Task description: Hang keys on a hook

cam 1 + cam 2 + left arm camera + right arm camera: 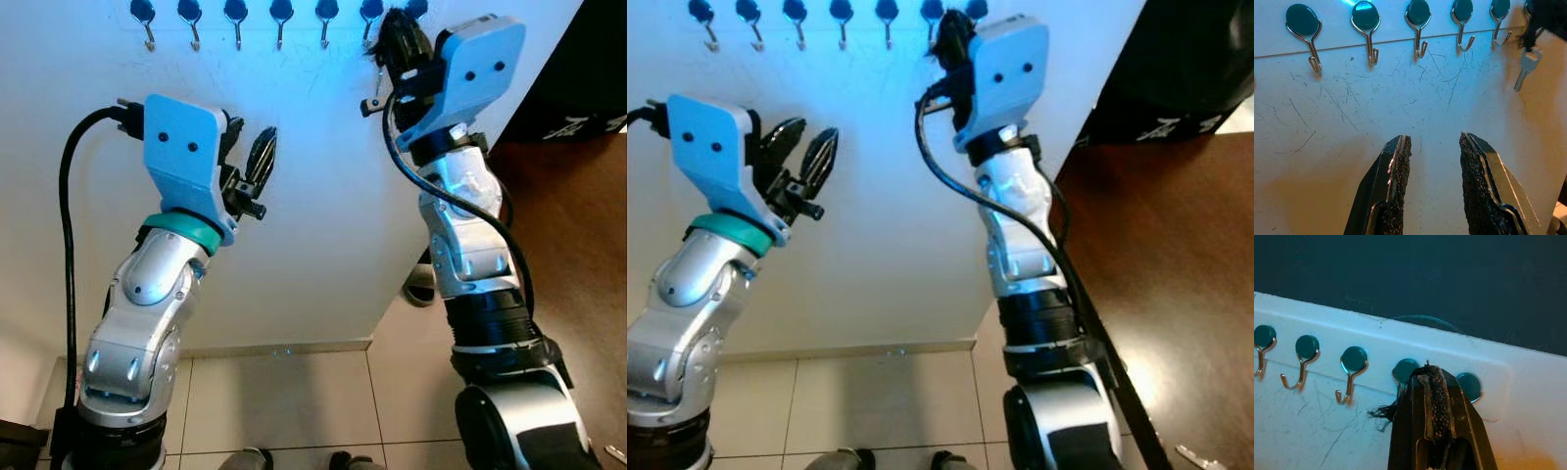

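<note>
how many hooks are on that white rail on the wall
7 can be made out: a row along the rail, with hooks at, and one behind the right gripper at. More may lie beyond the frame.

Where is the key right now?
The key hangs at the right end of the hook row on the white wall, just beneath the raised right gripper, which pinches its black cord beside the second-to-last hook.

A row of hooks [235, 24] runs along the top of the wall panel [323, 176]. The right hand [392, 44] sits at the row's right end, a key [1525, 68] hanging beneath. The left hand [257, 162] hovers lower, to the left, before the panel.
</note>
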Tool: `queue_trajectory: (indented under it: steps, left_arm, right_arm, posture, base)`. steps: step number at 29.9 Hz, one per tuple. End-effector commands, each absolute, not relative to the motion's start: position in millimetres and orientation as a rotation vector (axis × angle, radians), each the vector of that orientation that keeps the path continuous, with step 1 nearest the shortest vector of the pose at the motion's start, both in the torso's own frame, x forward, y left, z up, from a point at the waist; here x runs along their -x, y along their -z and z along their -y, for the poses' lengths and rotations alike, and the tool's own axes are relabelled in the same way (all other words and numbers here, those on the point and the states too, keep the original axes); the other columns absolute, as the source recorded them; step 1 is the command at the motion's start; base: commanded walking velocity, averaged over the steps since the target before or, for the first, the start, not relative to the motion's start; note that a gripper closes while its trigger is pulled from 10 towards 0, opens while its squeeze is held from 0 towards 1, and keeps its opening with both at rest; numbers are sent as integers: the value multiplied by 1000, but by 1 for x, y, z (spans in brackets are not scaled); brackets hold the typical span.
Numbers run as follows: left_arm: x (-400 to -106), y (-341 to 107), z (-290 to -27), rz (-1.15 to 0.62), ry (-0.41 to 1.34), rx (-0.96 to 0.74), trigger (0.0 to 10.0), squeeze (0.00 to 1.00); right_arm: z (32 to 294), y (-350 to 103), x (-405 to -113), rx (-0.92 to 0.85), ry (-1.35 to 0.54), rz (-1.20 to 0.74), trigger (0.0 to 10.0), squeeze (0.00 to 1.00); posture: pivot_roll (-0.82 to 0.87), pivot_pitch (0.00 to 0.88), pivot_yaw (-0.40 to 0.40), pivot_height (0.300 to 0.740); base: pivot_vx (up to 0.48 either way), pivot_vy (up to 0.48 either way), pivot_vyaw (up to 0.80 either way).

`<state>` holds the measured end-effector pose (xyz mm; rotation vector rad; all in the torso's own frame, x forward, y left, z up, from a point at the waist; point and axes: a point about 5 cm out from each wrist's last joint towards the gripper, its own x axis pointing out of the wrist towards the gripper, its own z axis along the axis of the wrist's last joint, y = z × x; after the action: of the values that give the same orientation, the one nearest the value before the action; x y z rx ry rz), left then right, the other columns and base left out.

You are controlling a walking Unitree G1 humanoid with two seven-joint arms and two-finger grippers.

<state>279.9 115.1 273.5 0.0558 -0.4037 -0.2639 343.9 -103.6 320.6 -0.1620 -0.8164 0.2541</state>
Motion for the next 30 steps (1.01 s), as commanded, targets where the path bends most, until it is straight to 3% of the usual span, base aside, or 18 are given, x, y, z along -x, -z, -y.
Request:
queue_trajectory:
  steps: [1,6,8,13,30]
  left_arm:
    - [-276,-277,-113,416,292,-59,10000,0]
    - [-275,-279,-111,421,313,-64,10000,0]
    - [-265,-279,-100,407,505,-62,10000,0]
    - [-257,-281,-91,402,650,-37,10000,0]
    - [-258,-285,-94,400,646,-35,10000,0]
  right_arm:
    - [105,-321,-340,179,-241,834,10000,0]
    - [107,-320,-337,185,-230,839,10000,0]
    - [118,-320,-330,216,-193,849,10000,0]
    - [131,-319,-327,248,-151,841,10000,0]
    - [124,-325,-344,239,-179,805,10000,0]
  posture:
    - [145,85,93,740]
    - [143,86,93,740]
    - [131,89,96,740]
    - [117,91,99,740]
    - [140,93,91,740]
  base:
    - [0,0,0]
    - [0,0,0]
    - [0,0,0]
    - [0,0,0]
    - [0,0,0]
